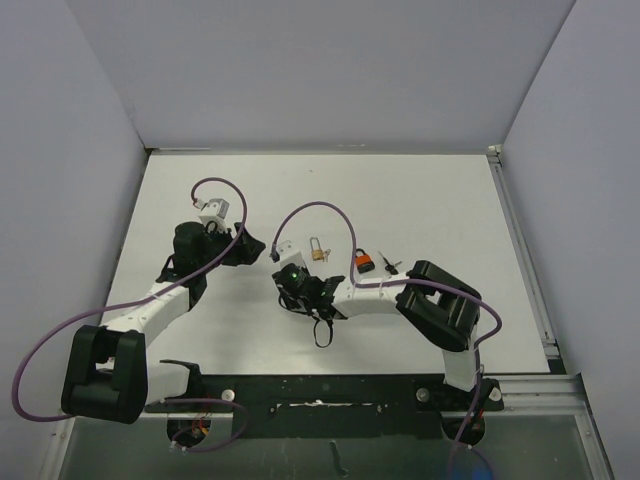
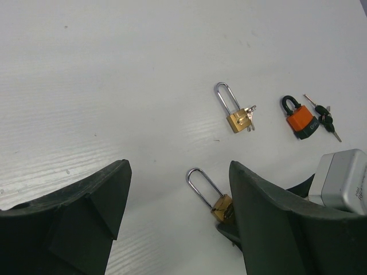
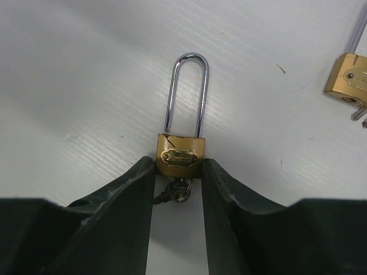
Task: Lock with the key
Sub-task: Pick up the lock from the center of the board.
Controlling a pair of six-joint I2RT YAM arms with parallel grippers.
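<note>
Your right fingers (image 3: 114, 217) stand narrow, pressed on both sides of the brass padlock (image 3: 181, 156), which lies flat on the desk (image 3: 69, 86). Its long axis runs straight away from them: shackle outward, key (image 3: 178, 192) in the base, back between the fingers. Your left fingers (image 2: 74, 229) hang wide and empty just beside, probably the ones free to turn it. The desk is plain white, with pale walls (image 1: 320, 70) close round.

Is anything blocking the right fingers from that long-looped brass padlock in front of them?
Nothing visible. The padlock sits right between the right fingers, its key hanging below; whether they already pinch it is unclear. The second brass lock and the orange lock lie off to the side.
</note>
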